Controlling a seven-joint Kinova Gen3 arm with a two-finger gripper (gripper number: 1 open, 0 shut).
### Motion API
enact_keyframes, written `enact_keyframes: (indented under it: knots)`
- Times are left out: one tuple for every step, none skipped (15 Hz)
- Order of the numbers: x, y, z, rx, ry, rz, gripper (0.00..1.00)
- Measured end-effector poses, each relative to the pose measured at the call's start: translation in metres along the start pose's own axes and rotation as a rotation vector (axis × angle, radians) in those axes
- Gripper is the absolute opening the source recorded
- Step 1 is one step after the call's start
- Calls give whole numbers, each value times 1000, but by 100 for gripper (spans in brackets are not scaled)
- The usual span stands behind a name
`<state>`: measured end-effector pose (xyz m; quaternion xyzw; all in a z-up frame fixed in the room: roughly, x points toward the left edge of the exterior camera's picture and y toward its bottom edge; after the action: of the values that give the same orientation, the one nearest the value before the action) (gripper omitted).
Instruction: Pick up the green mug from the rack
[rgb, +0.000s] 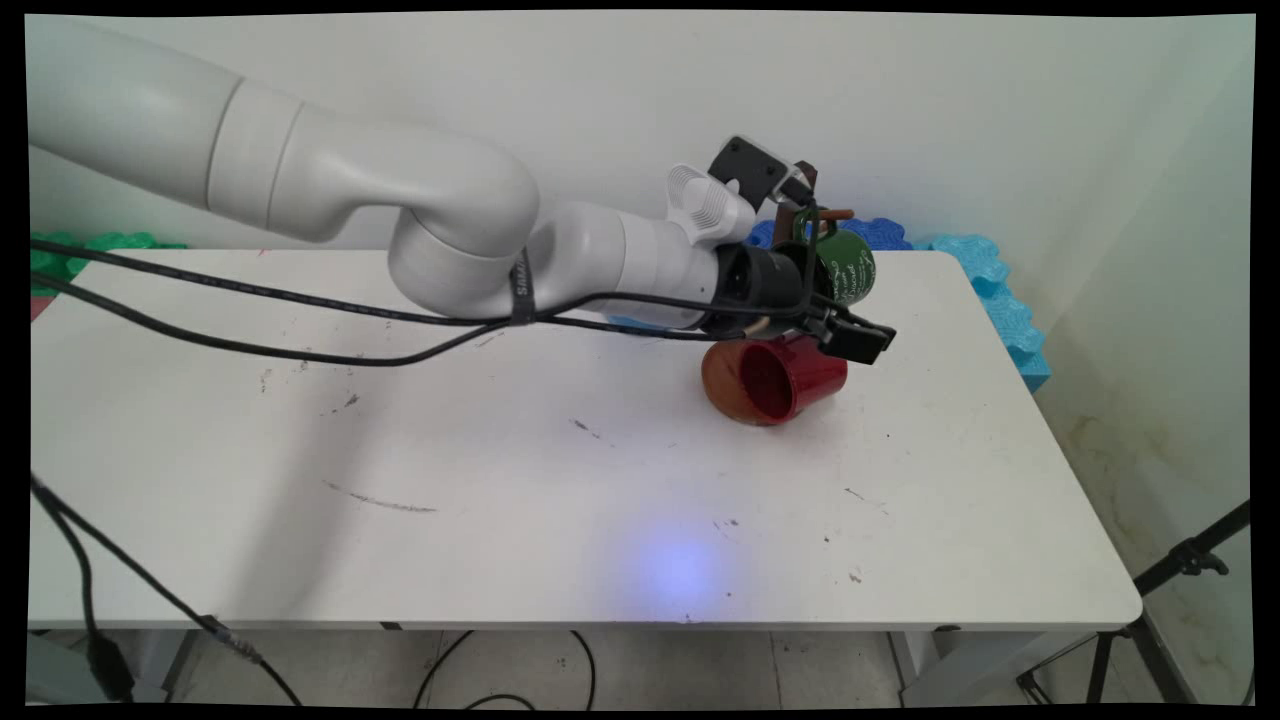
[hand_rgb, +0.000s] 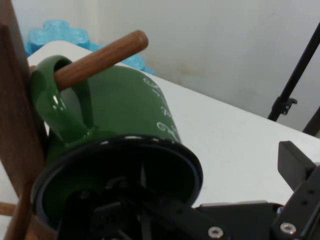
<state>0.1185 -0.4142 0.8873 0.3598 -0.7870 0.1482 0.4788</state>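
The black gripper (rgb: 850, 330) reached out slanting downward over the far right part of the white table (rgb: 500, 520), just above a red mug (rgb: 775, 380) that lay on its side with its dark mouth turned toward the camera. Its fingers were spread wide, though the main view showed only their dark outline, and in the hand view the linkage sat low and partly cut off.

Just behind the gripper a green mug (rgb: 845, 265) hung by its handle on a wooden peg (hand_rgb: 100, 57) of a dark wooden stand (hand_rgb: 15, 125). In the hand view this mug filled the left half, its dark rim toward the camera and white lettering along its side.

Blue foam pieces (rgb: 1000, 290) lay along the table's far right edge, green ones (rgb: 80, 245) at the far left — black cables (rgb: 300, 320) trailed from the arm across the table
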Motion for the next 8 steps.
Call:
enact_keyframes:
  knots:
    - [-1,0,2,0,7,-1,100]
    - [-3,1,5,1,15,-1,100]
    - [-4,1,7,2,20,-1,100]
    - [-5,1,8,3,25,-1,100]
    - [-6,1,10,4,30,-1,100]
    - [-7,1,12,6,35,-1,100]
    - [-8,0,14,8,38,-1,100]
    - [-9,0,16,9,43,0,100]
